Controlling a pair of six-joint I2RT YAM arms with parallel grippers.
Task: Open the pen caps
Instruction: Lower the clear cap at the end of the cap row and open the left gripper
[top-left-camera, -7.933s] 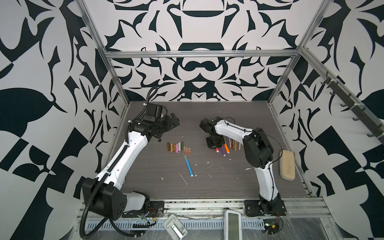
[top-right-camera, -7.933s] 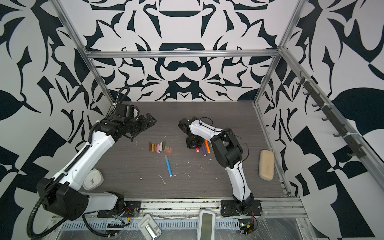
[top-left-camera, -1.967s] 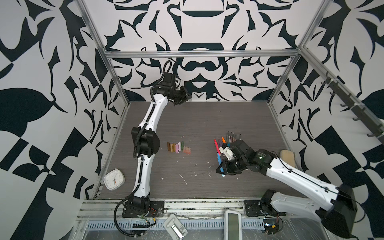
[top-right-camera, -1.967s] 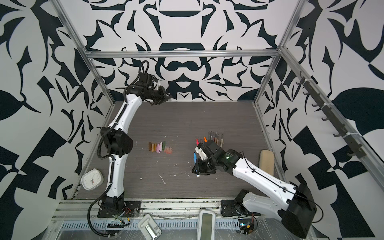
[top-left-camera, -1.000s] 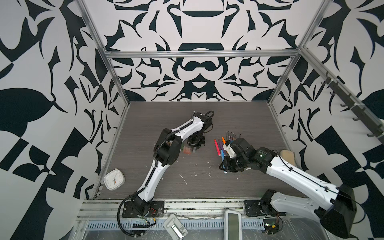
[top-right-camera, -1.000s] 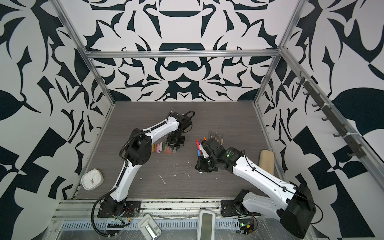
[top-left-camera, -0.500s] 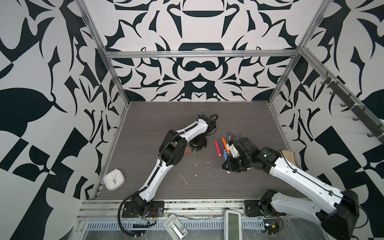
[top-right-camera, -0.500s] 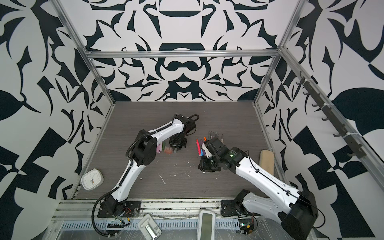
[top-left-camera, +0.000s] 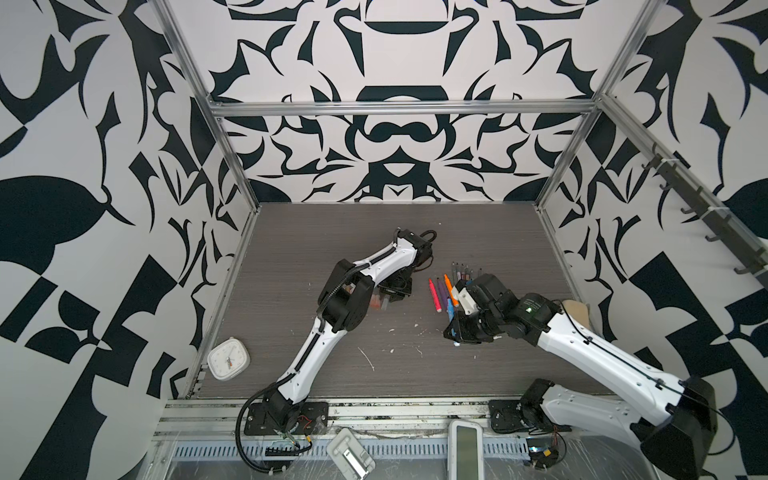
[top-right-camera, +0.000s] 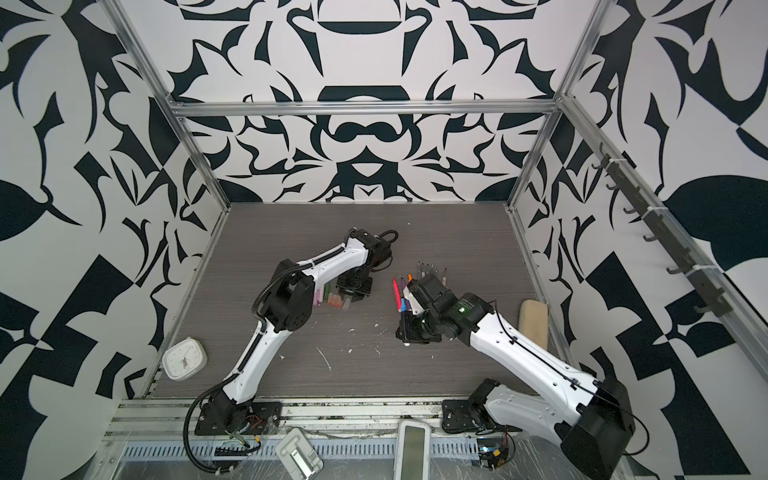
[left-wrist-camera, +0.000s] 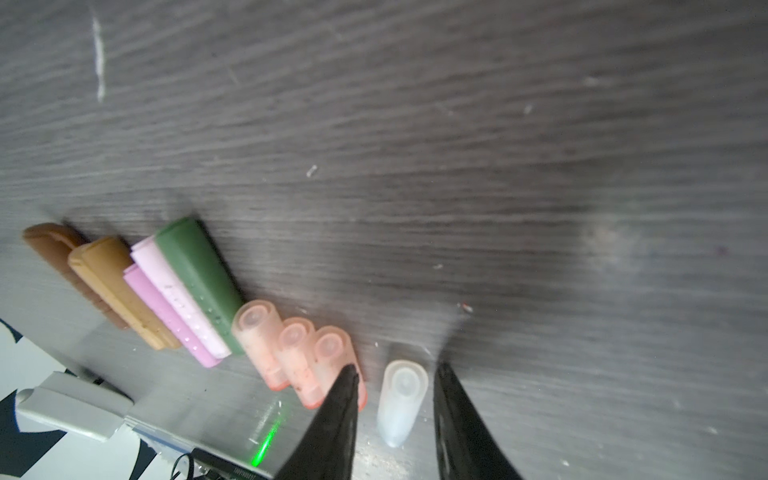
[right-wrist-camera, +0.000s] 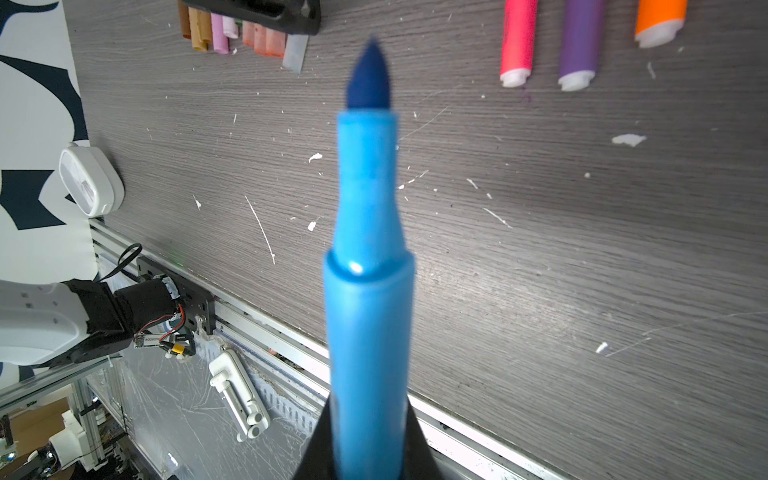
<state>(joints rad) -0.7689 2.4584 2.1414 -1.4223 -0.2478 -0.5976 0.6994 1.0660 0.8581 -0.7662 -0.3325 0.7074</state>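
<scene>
On my left wrist feed the clear cap (left-wrist-camera: 401, 399) lies on the table (left-wrist-camera: 540, 187), right between the fingers of the left gripper (left-wrist-camera: 397, 370). It sits at the end of the row of caps (left-wrist-camera: 199, 282), just beside the peach ones. The jaws stand narrowly apart with a sliver of gap either side of the cap, so they grip nothing. One finger (left-wrist-camera: 332, 415) overlaps the nearest peach cap in view, and I cannot tell whether it touches. The right gripper (right-wrist-camera: 368, 440) is clamped on the blue pen (right-wrist-camera: 368, 208), whose tip is bare, with the other pens (right-wrist-camera: 579, 37) lying on the table near it.
</scene>
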